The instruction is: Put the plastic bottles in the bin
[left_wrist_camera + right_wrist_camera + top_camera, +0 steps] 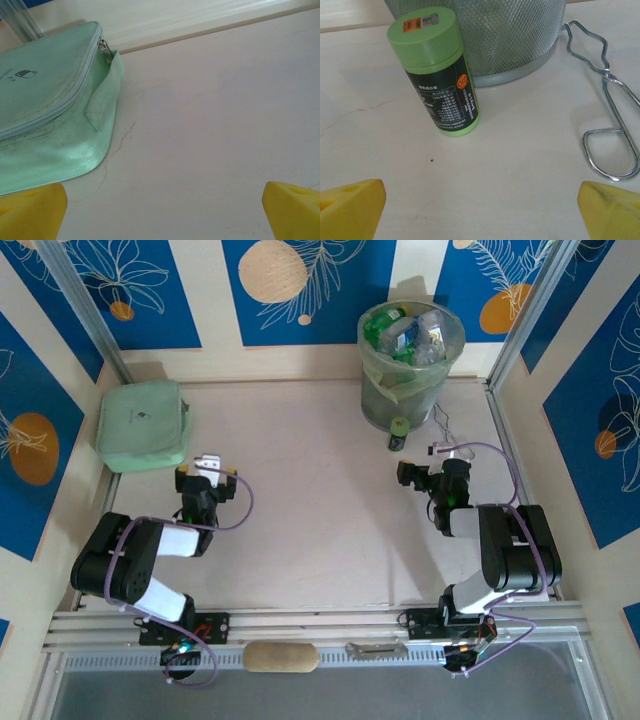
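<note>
We saw the clear and green plastic bottles (412, 332) jumbled at mixed angles inside the round grey mesh bin (400, 400), which stood upright at the back of the pale bench (320, 530), right of centre. The left claw (207, 468) and right claw (436, 452) gaped wide, holding nothing.

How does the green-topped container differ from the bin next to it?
The green-topped container is far smaller than the bin. The container is lidded; the bin is open-topped, holding bottles. The container's body is dark, printed; the bin is grey mesh. Both are round and stand upright.
</note>
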Robot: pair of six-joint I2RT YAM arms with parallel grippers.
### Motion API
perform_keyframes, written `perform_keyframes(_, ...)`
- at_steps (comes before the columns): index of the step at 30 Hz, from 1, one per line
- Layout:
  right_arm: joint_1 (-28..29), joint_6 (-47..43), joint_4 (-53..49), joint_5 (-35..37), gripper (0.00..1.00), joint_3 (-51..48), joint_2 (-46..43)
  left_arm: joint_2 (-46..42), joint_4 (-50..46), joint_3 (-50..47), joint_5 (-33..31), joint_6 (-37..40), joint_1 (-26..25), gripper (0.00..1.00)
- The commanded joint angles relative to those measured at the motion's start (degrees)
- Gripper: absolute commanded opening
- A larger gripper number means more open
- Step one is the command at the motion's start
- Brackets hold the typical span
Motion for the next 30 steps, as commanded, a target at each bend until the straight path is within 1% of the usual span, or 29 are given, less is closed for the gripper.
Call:
perform_keyframes(1, 0.10, -0.74, 3.18, -0.10, 0.99, -0.54, 0.16, 0.32, 4.61, -1.24, 3.46, -1.53, 2.09, 1.00)
perform_keyframes(2, 0.11, -0.74, 2.91, -0.12, 0.99, -0.53, 0.04, 1.51, 6.90, -2.33, 3.65, -2.78, 2.82, 1.00)
perform_keyframes(3, 0.12, -0.74, 3.06, -0.15, 0.99, -0.58, 0.14, 4.39, 13.03, -3.26, 3.35, -2.53, 3.15, 1.00)
perform_keyframes(4, 0.11, -0.74, 3.02, -0.19, 0.99, -0.54, 0.16, 6.09, 16.36, -3.87, 3.15, -1.58, 3.00, 1.00)
perform_keyframes(5, 0.10, -0.72, 2.92, -0.24, 0.99, -0.54, 0.08, 3.70, 11.64, -3.77, 4.30, -1.88, 2.61, 1.00)
perform_keyframes(6, 0.10, -0.74, 2.97, -0.21, 0.99, -0.48, 0.16, 2.77, 9.54, -3.38, 5.09, -1.63, 2.58, 1.00)
perform_keyframes(8, 0.09, -0.73, 2.98, -0.21, 0.99, -0.50, 0.12, 4.91, 11.23, -2.16, 3.81, -0.75, 2.42, 1.00)
perform_keyframes(10, 0.11, -0.70, 2.96, -0.21, 0.99, -0.48, 0.16, 3.71, 6.51, -0.87, 3.99, -1.64, 2.53, 1.00)
perform_keyframes(12, 0.10, -0.72, 2.85, -0.23, 0.99, -0.47, 0.16, 4.35, 7.66, -0.88, 3.91, -1.36, 2.58, 1.00)
perform_keyframes(30, 0.11, -0.74, 2.75, -0.30, 0.99, -0.42, 0.16, 4.09, 6.02, -0.13, 4.06, -1.93, 2.85, 1.00)
